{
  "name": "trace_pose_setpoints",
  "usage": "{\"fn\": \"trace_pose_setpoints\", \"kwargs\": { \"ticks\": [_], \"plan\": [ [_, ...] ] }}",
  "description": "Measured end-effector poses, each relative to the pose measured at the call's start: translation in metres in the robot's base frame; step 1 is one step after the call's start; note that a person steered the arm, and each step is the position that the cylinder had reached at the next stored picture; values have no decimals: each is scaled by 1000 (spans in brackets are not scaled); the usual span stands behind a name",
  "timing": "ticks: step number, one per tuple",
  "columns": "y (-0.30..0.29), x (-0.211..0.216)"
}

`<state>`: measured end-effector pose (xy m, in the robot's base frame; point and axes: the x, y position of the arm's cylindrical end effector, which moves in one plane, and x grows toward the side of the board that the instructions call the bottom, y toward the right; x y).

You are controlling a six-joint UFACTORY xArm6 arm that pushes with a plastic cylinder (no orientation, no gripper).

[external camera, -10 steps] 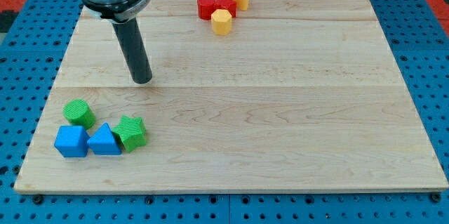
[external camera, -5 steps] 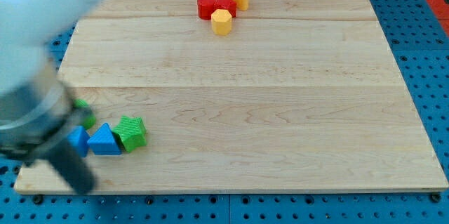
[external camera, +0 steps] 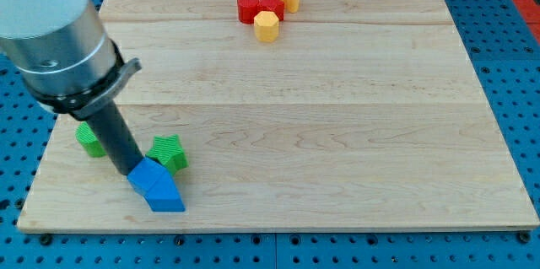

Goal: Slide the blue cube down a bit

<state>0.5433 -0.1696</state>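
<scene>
Camera view, the only one: my tip (external camera: 129, 170) stands near the board's (external camera: 354, 134) bottom-left corner, touching the upper-left end of the blue cube (external camera: 157, 189). There is no claw to be wide or narrow, only the bare rod (external camera: 112, 138), which holds nothing and merely leans on the block. The blue cube lies close to the bottom edge, just inside that corner. Its outline looks long and slanted, so I cannot tell whether a second blue piece is pressed against it. I judge the tip sits on the cube's left side, and a push from there drives it mainly to the right, while the task wants it moved down. Little board is left below the cube, so a long push down risks tipping the block over the edge. A green star (external camera: 170, 151) sits just above the cube, at the rod's right, near it or touching; I cannot tell which. A green cylinder (external camera: 87, 140) shows partly behind the rod on its left, so the tip has come in between the two greens, probably to reach the cube without dragging them. Red blocks (external camera: 257, 6) and two yellow blocks (external camera: 267, 25) cluster at the top edge, well apart from all this.
</scene>
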Motion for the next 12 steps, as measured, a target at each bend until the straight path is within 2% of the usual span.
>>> {"fn": "trace_pose_setpoints", "kwargs": {
  "ticks": [1, 2, 4, 5, 6, 8, 9, 10, 11, 12],
  "plan": [
    [-52, 8],
    [-8, 46],
    [113, 31],
    [85, 28],
    [88, 31],
    [-43, 7],
    [-62, -29],
    [17, -34],
    [56, -17],
    [61, -17]
  ]
}}
